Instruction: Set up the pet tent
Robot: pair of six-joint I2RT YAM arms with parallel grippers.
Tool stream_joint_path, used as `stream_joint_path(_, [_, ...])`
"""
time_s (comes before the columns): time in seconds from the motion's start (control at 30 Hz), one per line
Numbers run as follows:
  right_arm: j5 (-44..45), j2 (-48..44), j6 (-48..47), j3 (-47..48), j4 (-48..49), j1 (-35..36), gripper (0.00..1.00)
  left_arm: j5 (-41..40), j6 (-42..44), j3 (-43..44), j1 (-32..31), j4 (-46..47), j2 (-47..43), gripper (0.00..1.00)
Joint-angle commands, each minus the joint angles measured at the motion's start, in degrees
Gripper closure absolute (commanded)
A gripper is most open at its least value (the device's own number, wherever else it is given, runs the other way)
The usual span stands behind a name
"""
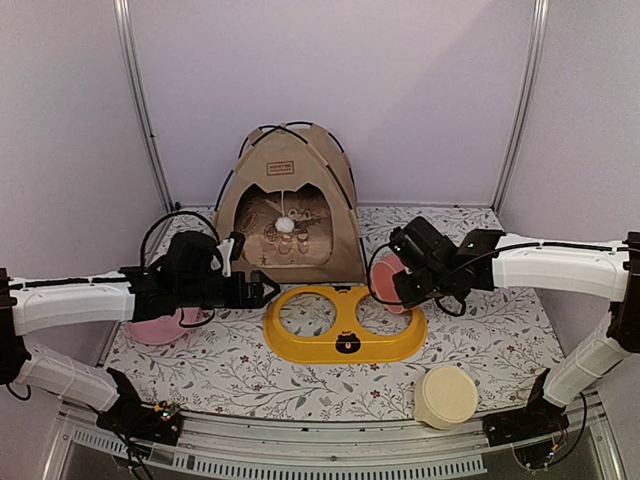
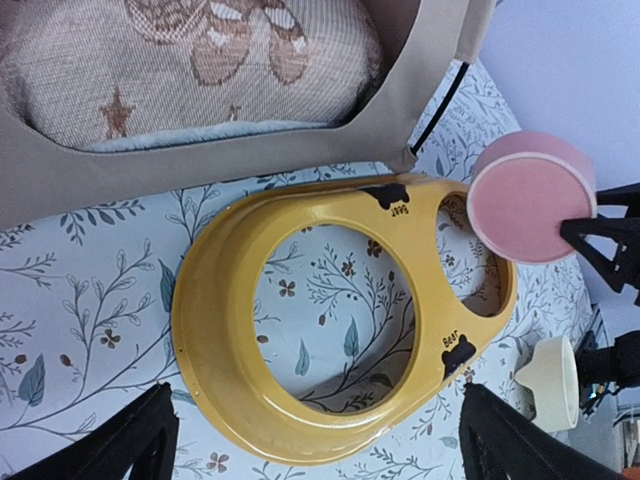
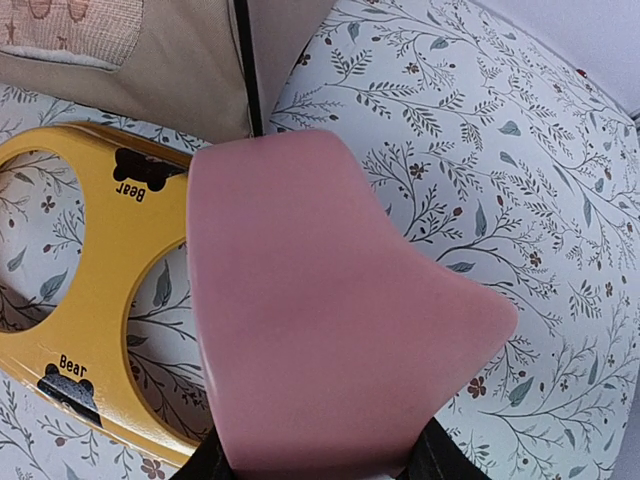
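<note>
The pet tent (image 1: 292, 205) stands erected at the back centre: tan fabric, black poles crossing on top, a brown label, a white pom-pom (image 1: 285, 225) hanging in the doorway. A bear-print cushion (image 2: 190, 65) lies inside. Its front edge shows in the left wrist view (image 2: 250, 165) and a corner with a pole in the right wrist view (image 3: 190, 70). My left gripper (image 1: 268, 290) is open and empty, level with the left end of a yellow bowl holder (image 1: 345, 322); its jaws (image 2: 315, 400) stand wide apart. My right gripper (image 1: 398, 283) is shut on a pink bowl (image 3: 320, 320), held tilted above the holder's right hole.
The yellow holder (image 2: 230, 350) has two empty holes. A second pink bowl (image 1: 160, 326) sits under my left arm. A cream bowl (image 1: 447, 397) sits at the front right. Frame posts stand at the back corners.
</note>
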Motion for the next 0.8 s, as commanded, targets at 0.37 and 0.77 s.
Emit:
stream_joint_path(0.37, [10.7,8.4,-2.46,7.31,-2.85,6.11,0.86,-1.09,0.3,1.99,-4.37,2.48,8.37,0.06])
stream_joint_path(0.77, [4.19,7.94,-2.82,8.63,-1.6,8.6,0.43,-1.46,0.41,2.46,-4.99,2.48,10.07,0.11])
